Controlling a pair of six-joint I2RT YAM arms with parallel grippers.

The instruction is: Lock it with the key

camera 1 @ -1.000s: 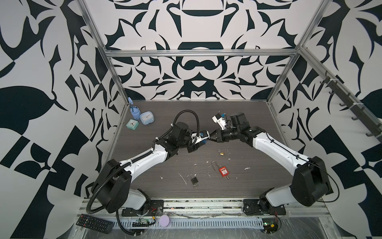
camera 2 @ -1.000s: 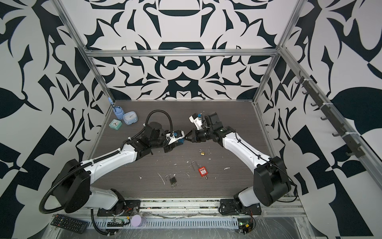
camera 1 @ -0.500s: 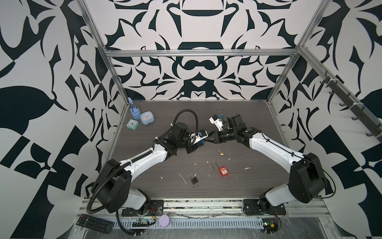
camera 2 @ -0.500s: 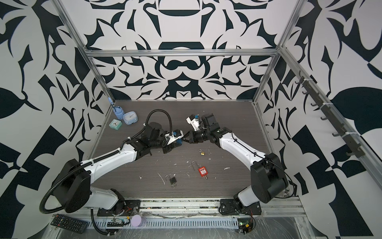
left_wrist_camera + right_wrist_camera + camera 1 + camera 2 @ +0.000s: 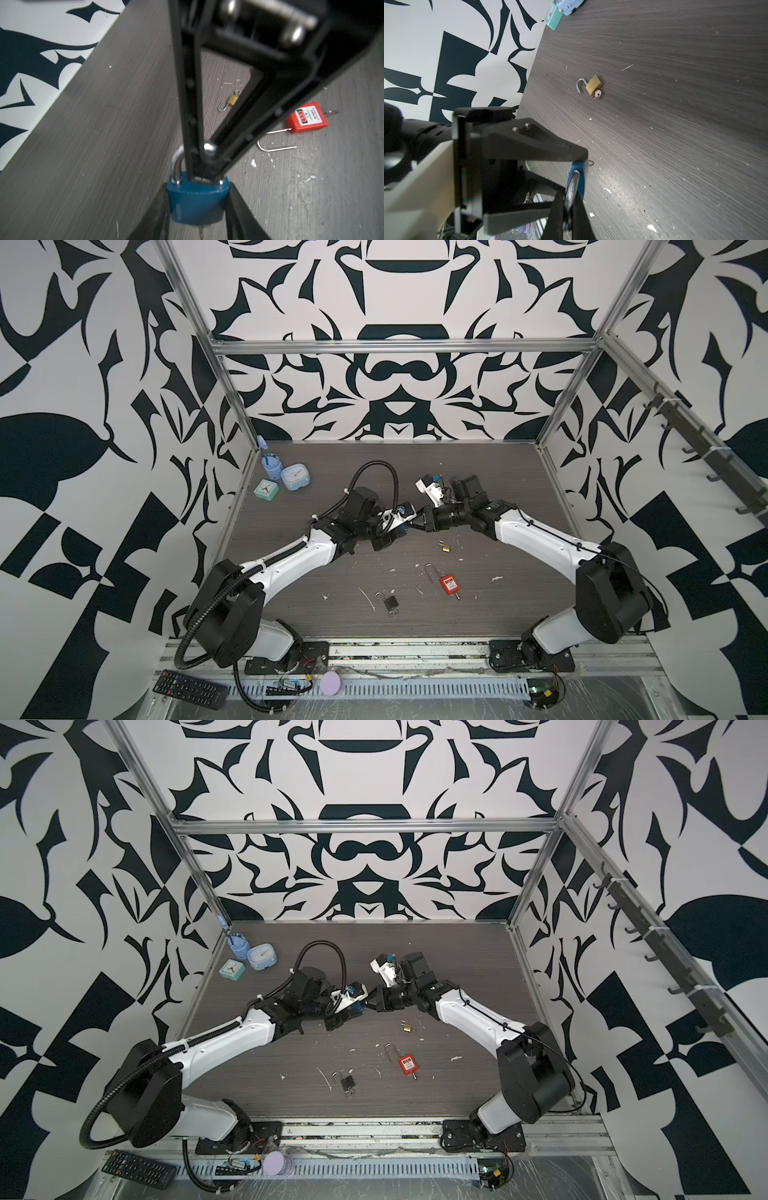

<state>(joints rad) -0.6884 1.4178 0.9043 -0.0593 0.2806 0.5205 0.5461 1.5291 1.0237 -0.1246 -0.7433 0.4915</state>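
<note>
Blue metal padlock [image 5: 197,204] sits clamped in the left gripper [image 5: 197,189]; the right gripper [image 5: 202,172], pinched on its steel shackle [image 5: 176,164], has pressed closer, probably seating it.

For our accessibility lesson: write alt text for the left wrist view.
A blue padlock is clamped in the left gripper while the right gripper pinches its shackle; a red padlock and brass padlock lie open on the table.
</note>
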